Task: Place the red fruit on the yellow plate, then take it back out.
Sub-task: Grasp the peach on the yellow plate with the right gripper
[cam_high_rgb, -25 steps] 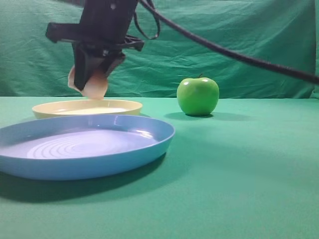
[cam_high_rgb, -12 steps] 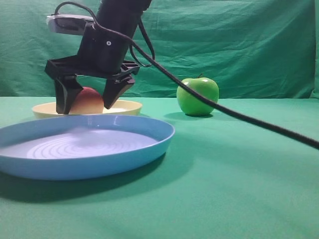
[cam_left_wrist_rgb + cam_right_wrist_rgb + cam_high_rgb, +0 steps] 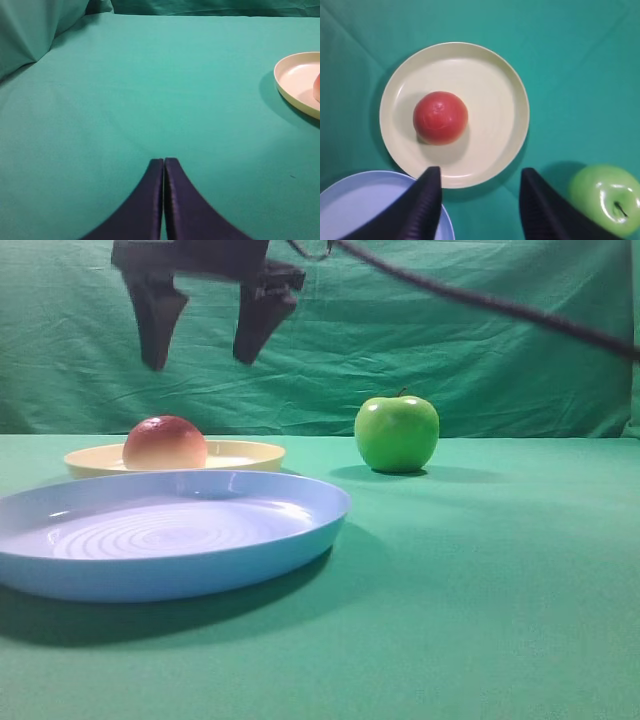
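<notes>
The red fruit (image 3: 165, 443) (image 3: 440, 117) rests on the yellow plate (image 3: 245, 452) (image 3: 495, 100), left of the plate's middle. My right gripper (image 3: 205, 350) (image 3: 480, 172) hangs well above the fruit, open, with nothing between its fingers. In the left wrist view my left gripper (image 3: 164, 161) is shut and empty over bare green cloth; the yellow plate's rim (image 3: 287, 85) shows at the right edge.
A large light-blue plate (image 3: 300, 530) (image 3: 350, 200) lies in front of the yellow one. A green apple (image 3: 397, 433) (image 3: 605, 197) stands to the right on the green cloth. A black cable (image 3: 500, 305) crosses the upper right. A green backdrop hangs behind.
The right gripper lowered the red fruit onto the yellow plate, let go of it, and has risen clear above it.
</notes>
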Robot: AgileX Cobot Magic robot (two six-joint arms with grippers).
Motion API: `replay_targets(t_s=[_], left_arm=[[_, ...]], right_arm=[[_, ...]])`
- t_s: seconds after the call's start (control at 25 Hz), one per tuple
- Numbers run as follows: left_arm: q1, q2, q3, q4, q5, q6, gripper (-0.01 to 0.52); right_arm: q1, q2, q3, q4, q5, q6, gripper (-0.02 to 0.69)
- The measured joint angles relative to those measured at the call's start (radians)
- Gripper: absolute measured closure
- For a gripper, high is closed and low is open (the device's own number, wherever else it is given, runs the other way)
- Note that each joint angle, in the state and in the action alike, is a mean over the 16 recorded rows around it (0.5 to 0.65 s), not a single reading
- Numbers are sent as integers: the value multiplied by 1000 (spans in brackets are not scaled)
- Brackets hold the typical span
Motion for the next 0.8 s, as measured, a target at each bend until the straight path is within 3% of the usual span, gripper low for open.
replay_targets(t_s=[0.2,0.36,0.52,0.8], left_arm=[[0,0,0,0,0,0,514],[0,0,0,0,0,0,514],[0,0,0,0,0,0,514],[0,0,0,0,0,0,514]], right_arm=[[-32,-151,72,-4,47,49,537],[-51,-277,185,-7,52,80,625],[-60,-406,345,-1,33,99,662],[-61,-633,674,33,-70,122,665]])
